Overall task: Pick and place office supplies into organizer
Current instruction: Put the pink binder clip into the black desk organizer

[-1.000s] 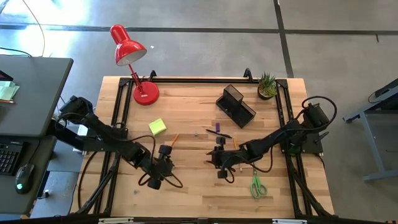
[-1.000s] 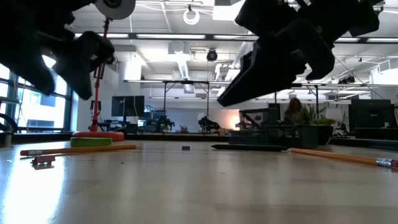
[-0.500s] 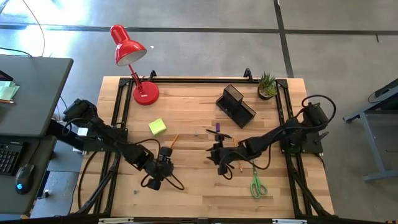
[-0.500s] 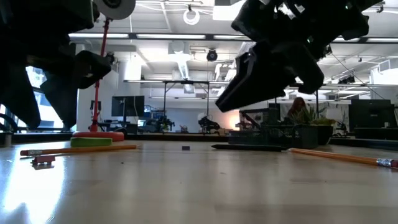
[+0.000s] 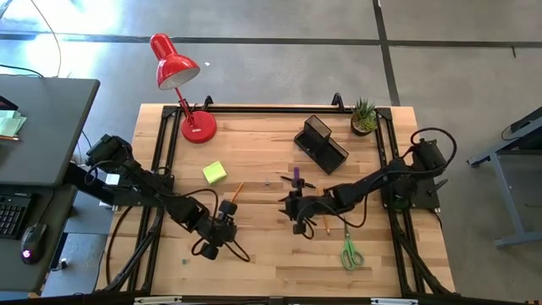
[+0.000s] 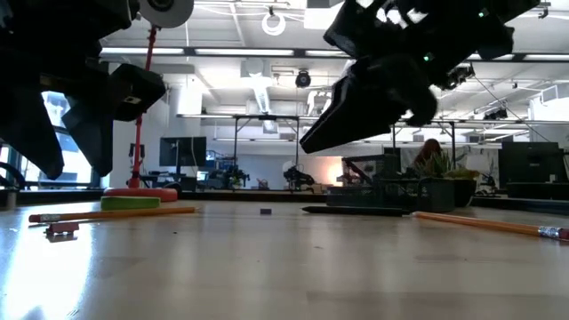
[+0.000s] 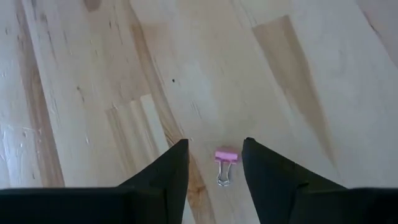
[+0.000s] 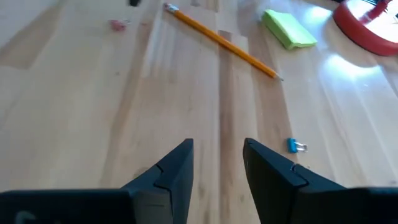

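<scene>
Black mesh marks the organizer, sitting empty of any arm at about one o'clock from table centre, just beside the potted plant. Left gripper hangs low at seven o'clock on the table, claw released, fingers parted over bare wood with a pink binder clip lying right between the fingertips' line, untouched. Right gripper hovers near centre, claw also released and holding nothing, facing a pencil, the yellow-green sticky-note block and a small blue binder clip. From above, the sticky-note block rests at ten o'clock, below the red lamp. Purple marker and dark pen lie just beyond the right gripper, toward twelve. Green-handled scissors wait at five o'clock, well apart from the organizer.
</scene>
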### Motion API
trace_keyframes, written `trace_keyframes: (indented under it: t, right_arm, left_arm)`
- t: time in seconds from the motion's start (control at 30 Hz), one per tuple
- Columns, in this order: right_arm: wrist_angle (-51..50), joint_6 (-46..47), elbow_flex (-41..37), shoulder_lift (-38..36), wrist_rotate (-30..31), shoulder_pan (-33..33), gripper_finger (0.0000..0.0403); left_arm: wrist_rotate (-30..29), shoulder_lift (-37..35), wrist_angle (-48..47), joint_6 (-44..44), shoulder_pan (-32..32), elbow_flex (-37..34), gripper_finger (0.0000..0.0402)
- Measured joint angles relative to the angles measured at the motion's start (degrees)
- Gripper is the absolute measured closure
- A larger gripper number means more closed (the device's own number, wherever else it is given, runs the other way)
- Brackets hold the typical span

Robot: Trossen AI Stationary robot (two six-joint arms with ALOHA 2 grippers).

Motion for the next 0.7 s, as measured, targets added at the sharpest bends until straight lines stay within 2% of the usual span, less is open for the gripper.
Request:
trace_keyframes:
  t: [0.23,0.43,0.7]
  right_arm:
    - [-0.07,7.47,0.00,0.00,1.14,-2.56,0.0270]
    - [-2.43,18.63,0.02,0.02,-0.37,-3.02,0.0270]
    - [-2.39,12.93,0.02,0.02,-0.32,-1.25,0.0270]
  left_arm:
    - [0.04,1.76,2.21,-1.43,0.00,-0.04,0.0268]
    - [0.56,3.41,3.59,-1.04,0.00,-0.01,0.0268]
    - [1.40,3.70,1.62,1.12,0.02,-0.02,0.0268]
